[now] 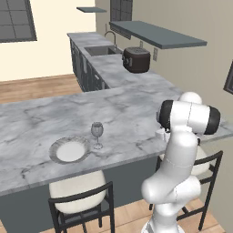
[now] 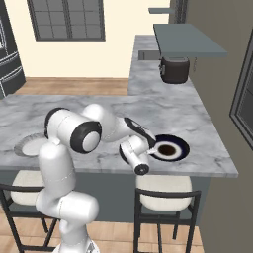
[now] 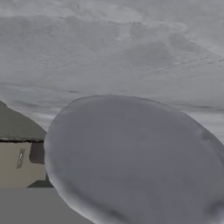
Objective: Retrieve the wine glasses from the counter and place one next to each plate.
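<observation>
One wine glass (image 1: 97, 134) stands upright on the marble island, just right of the pale grey-white plate (image 1: 69, 150). The dark plate (image 2: 170, 148) with a dark brown centre lies near the island's right end. My gripper (image 2: 150, 147) hangs low at that plate's left rim, and the arm hides its fingers. In the hand view a second wine glass (image 3: 135, 162) looms as a large grey rounded shape right against the hand. The gripper is shut on this glass. The pale plate (image 2: 27, 145) peeks out behind my arm.
A dark toaster oven (image 1: 136, 59) stands on the counter (image 1: 109, 68) beyond the island, with a sink (image 1: 100, 50) further back. Stools (image 1: 79, 193) (image 2: 163, 190) are tucked under the island's near edge. A grey shelf (image 2: 188, 42) juts from the right wall.
</observation>
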Tool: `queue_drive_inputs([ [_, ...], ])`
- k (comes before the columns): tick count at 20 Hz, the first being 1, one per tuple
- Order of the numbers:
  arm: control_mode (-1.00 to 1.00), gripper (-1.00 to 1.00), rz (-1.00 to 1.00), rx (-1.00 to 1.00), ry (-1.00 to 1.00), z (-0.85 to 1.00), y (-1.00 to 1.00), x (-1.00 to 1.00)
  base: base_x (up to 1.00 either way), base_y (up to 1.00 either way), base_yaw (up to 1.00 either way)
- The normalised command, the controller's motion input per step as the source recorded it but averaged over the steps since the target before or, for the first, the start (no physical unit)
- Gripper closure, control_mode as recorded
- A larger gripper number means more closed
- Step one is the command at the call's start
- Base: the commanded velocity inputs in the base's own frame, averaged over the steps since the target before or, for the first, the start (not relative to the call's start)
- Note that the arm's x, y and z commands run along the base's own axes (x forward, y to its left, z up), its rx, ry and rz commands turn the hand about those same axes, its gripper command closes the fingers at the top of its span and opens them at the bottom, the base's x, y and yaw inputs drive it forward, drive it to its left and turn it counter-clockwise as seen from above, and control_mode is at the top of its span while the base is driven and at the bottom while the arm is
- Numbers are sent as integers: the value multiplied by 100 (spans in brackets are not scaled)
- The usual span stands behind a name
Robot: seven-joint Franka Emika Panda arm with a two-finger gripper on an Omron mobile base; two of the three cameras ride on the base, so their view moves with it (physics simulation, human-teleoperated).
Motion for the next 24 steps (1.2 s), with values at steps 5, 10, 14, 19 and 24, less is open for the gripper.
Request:
queue_drive_inputs([
  [5,-100,100,0,0,0,-36,-10,14,0,0,0],
  [10,-100,100,0,-2,0,-49,-9,-6,0,0,0],
  [14,-100,100,0,-1,0,-49,-8,-9,0,0,0],
  [19,-100,100,0,-3,0,-52,-8,-33,0,0,0],
  [24,-100,100,4,-2,-3,-41,-4,-93,0,0,0],
])
